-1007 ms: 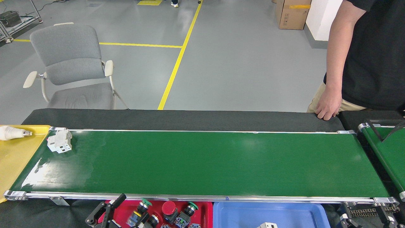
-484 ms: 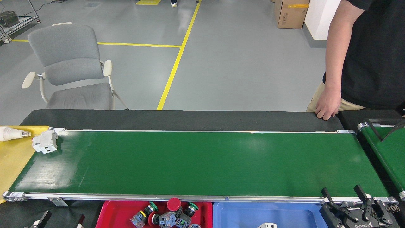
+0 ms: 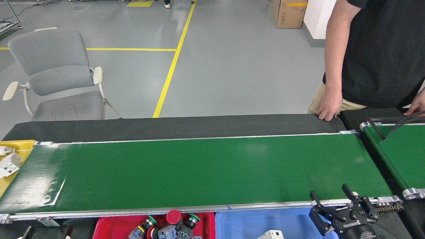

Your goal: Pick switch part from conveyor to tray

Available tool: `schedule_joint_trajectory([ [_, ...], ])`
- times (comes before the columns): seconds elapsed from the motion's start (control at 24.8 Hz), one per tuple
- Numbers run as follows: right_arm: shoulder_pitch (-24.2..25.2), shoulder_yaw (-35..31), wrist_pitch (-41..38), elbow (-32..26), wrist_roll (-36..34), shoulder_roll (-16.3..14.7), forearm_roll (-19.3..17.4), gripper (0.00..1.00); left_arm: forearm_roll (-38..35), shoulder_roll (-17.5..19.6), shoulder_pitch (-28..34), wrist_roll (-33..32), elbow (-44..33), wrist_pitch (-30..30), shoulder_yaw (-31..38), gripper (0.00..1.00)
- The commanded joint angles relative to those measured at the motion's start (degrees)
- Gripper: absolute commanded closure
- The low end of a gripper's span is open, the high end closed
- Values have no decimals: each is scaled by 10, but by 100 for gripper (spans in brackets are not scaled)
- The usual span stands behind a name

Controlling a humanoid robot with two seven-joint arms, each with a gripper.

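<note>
Glossy green conveyor point(image 3: 199, 169) showing silver rails, red tray point(image 3: 109, 225) sitting beside blue tray point(image 3: 245, 224), yellow tray point(image 3: 16, 147) holding white switch part point(image 3: 9, 165), grey chair point(image 3: 53, 71), floor wearing yellow lines point(image 3: 171, 63).

The conveyor point(image 3: 206, 172) is a long, wide, glossy green belt with silver side rails, lying level; no part rests on its belt. A white switch part point(image 3: 9, 165) lies tilted in the yellow tray point(image 3: 20, 146), just past the conveyor's left end, near the tray's far edge.
</note>
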Motion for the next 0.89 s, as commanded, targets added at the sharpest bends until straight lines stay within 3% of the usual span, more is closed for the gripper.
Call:
schedule_joint_trajectory([
  [0.0,3,0,11,-9,-10,-1,-2,1,3,1,-2,1,-6,2,4,0],
  [0.28,31,1,11,-10,-12,10,0,1,3,-1,-2,0,-7,47,4,0],
  [0.85,32,-21,12,-10,-39,25,-1,1,58,28,-4,0,-10,20,4,0],
])
